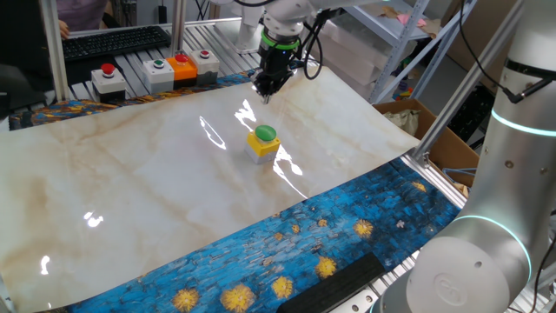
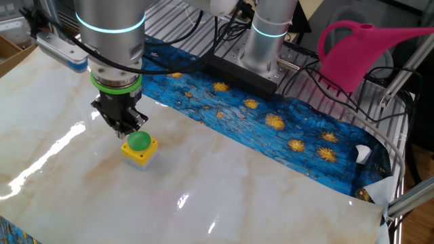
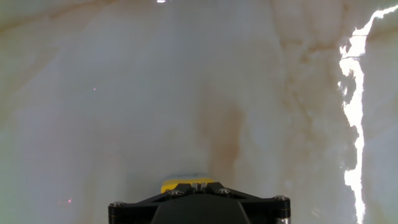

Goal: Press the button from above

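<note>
On the far left of one fixed view, grey boxes (image 1: 109, 76) and an orange box (image 1: 182, 66) are seen beyond the marble sheet (image 1: 130, 191). The button (image 1: 264, 143) is located near the sheet's middle, upright on its yellow housing. The gripper (image 1: 264, 89) is held above and just beyond it, its fingers closed.
</note>
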Robot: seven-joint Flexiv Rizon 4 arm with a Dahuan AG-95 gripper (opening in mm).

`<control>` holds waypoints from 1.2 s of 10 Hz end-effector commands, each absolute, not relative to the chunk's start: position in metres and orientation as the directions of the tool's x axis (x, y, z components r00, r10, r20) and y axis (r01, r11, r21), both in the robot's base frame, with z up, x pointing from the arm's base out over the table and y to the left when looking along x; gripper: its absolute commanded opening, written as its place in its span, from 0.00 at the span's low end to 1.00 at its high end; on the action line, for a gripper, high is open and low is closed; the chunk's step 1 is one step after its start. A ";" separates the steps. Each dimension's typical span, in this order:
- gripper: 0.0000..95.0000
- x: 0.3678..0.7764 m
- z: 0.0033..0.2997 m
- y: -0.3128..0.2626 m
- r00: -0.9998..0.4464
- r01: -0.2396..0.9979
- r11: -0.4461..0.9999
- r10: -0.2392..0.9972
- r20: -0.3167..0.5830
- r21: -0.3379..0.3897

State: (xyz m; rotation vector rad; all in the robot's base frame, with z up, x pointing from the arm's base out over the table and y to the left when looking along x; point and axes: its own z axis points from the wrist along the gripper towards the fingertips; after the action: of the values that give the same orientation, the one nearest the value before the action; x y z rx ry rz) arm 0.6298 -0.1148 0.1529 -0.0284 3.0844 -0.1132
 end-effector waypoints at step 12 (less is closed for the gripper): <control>0.00 0.630 0.153 -0.115 -0.998 -0.016 0.997 -0.020 -0.053 -0.074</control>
State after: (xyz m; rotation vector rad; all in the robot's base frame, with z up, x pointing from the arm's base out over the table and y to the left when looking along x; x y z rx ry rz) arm 0.6301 -0.1145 0.1534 -0.0282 3.0862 -0.1132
